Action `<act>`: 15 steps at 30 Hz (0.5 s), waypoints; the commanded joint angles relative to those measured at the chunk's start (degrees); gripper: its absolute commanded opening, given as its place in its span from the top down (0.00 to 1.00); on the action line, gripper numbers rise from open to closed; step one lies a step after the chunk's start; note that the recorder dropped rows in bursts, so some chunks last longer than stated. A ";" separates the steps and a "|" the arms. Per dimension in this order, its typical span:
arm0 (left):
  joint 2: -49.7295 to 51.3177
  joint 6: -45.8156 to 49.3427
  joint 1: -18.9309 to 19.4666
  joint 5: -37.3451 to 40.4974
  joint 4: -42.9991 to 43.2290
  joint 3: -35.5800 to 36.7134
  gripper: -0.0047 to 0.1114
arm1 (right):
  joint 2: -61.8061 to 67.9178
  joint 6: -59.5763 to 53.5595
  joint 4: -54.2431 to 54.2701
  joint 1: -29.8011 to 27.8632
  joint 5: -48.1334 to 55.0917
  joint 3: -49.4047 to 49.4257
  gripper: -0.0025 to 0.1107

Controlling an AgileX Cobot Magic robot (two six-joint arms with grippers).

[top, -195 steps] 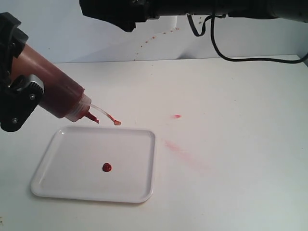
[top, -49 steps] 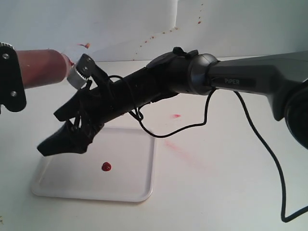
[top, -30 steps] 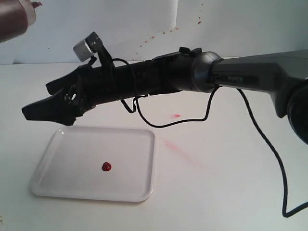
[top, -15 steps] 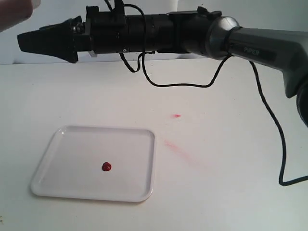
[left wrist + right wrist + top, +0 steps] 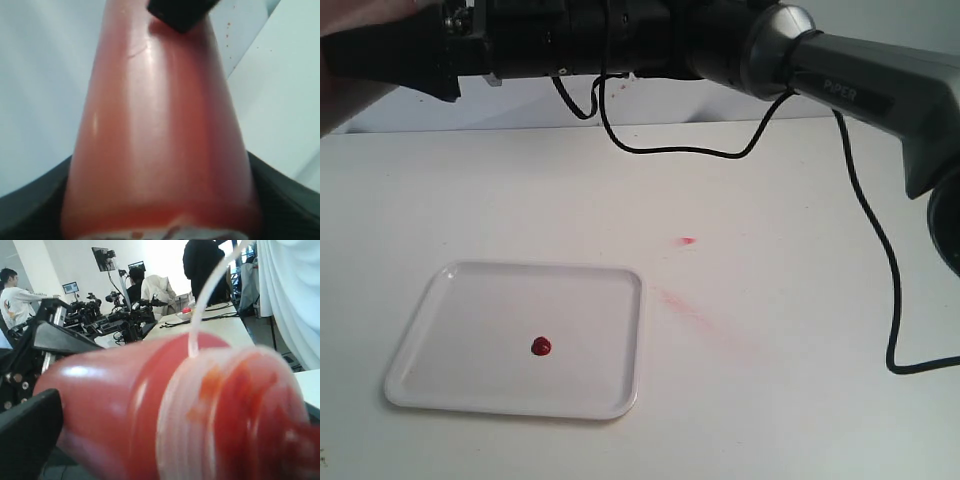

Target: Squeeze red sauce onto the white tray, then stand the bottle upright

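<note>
A white table (image 5: pixel 770 400) fills the exterior view, backed by a white wall (image 5: pixel 520 105) flecked with red specks. Faint pinkish smears (image 5: pixel 685 305) mark the table right of the white tray (image 5: pixel 610 290). The right wrist view looks past into a workroom with people (image 5: pixel 12 300), screens and desks. The bottle (image 5: pixel 160 115) is glossy translucent red with a pale cap (image 5: pixel 200 405). It hangs high above the table's far left, clamped in the left gripper (image 5: pixel 160 205). The right gripper (image 5: pixel 360 55) stretches across to its cap end — whether it grips, I cannot tell. The red sauce (image 5: pixel 541 346) — a small dark blob — sits near the tray's middle.
</note>
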 commanded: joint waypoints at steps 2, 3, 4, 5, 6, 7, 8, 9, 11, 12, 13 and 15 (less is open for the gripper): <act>6.14 0.05 -0.57 -8.10 2.86 0.49 0.96 | -0.98 -0.24 2.98 1.26 0.84 -1.03 0.05; 6.87 -0.32 -0.57 -8.71 3.66 0.49 0.96 | -0.98 -0.24 2.98 1.26 0.84 -1.03 0.05; 7.75 -1.32 -0.57 -9.08 5.15 0.49 0.96 | -0.98 0.38 2.98 1.26 0.84 -1.03 0.05; 8.64 -3.05 -0.57 -8.95 6.98 0.49 0.96 | -0.98 0.89 2.98 1.26 0.84 -1.03 0.06; 9.49 -8.05 -0.57 -8.13 11.16 0.06 0.96 | -0.98 1.52 2.98 1.26 0.84 -1.03 0.09; 9.95 -11.51 -0.57 -8.13 13.65 -0.24 0.96 | -0.98 1.90 2.98 1.26 0.84 -1.03 0.12; 10.07 -15.84 -0.57 -9.10 17.16 -1.19 0.96 | -0.98 2.28 2.98 1.26 0.84 -1.03 0.20; 10.07 -18.56 -0.57 -9.37 19.27 -1.72 0.96 | -0.98 2.28 2.98 1.26 0.84 -1.03 0.23; 10.07 -23.06 -0.57 -8.88 23.03 -2.66 0.96 | -0.98 3.01 2.98 1.26 0.84 -1.03 0.34; 10.32 -25.26 -0.57 -8.07 24.37 -3.02 0.96 | -0.98 3.40 2.98 1.45 0.84 -1.03 0.39; 10.68 -27.00 -0.57 -7.51 25.26 -3.18 0.96 | -0.98 3.64 2.98 1.79 0.84 -1.03 0.44; 11.76 -29.79 -0.57 -7.42 27.16 -3.29 0.96 | -0.98 4.05 2.98 2.13 0.84 -1.03 0.52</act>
